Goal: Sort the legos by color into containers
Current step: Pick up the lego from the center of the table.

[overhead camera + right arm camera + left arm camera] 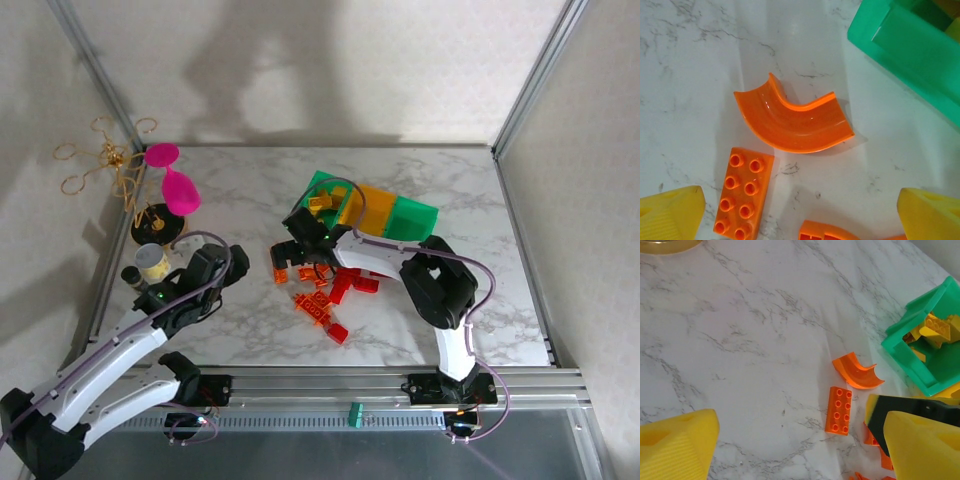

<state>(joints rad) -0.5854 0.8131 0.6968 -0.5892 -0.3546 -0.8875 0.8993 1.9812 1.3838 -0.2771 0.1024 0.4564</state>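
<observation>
Orange and red legos [325,290] lie scattered mid-table in front of the containers [375,207], a green, an orange-yellow and a green bin in a row. Yellow bricks [935,327] fill the left green bin [912,357]. My right gripper [800,215] hangs open over an orange arch [795,122] and a flat orange brick [742,192], with nothing between its fingers [670,212]. In the top view it [290,255] sits just left of the pile. My left gripper [800,450] is open and empty over bare marble, left of the same flat brick [838,410] and arch [857,372].
A cream cup [152,262], a pink goblet-shaped piece [178,185] and a gold wire stand [105,160] crowd the table's left edge, close to my left arm. A metal rail [400,380] runs along the near edge. The right arm's black-and-yellow finger [900,415] juts into the left wrist view.
</observation>
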